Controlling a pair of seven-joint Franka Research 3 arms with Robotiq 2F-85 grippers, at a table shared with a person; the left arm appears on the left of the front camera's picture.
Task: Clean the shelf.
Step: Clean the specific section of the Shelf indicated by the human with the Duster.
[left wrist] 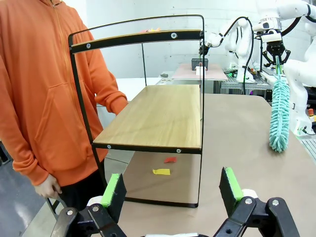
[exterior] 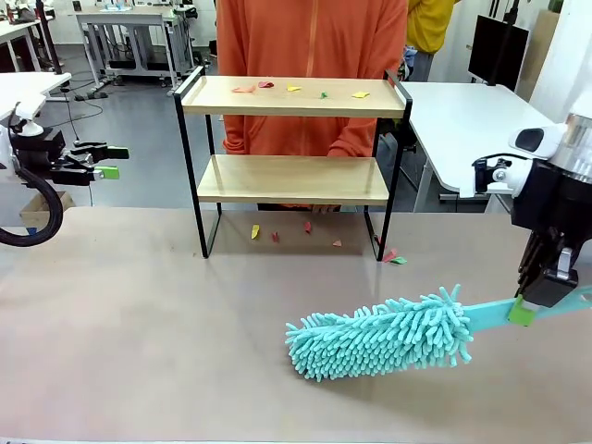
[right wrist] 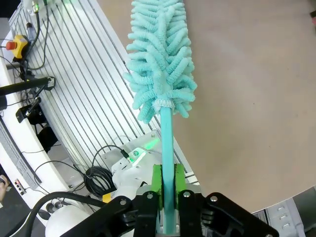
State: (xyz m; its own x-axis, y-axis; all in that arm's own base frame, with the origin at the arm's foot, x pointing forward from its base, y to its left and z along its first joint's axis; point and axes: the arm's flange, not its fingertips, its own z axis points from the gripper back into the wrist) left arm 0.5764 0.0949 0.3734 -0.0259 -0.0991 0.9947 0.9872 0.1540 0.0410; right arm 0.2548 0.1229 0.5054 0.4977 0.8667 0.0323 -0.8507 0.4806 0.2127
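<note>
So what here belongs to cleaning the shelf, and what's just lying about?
Job: shelf, top-board scraps, teal duster, right gripper shut on it.
Lying about: tabletop scraps, white side table, open left gripper.

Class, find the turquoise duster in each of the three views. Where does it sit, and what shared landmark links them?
Front view: duster lower right, fluffy head pointing left.
Left wrist view: duster far right, hanging head down.
Right wrist view: duster centre, head at top.
Shared landmark: the right pincer shut on the duster's handle.
</note>
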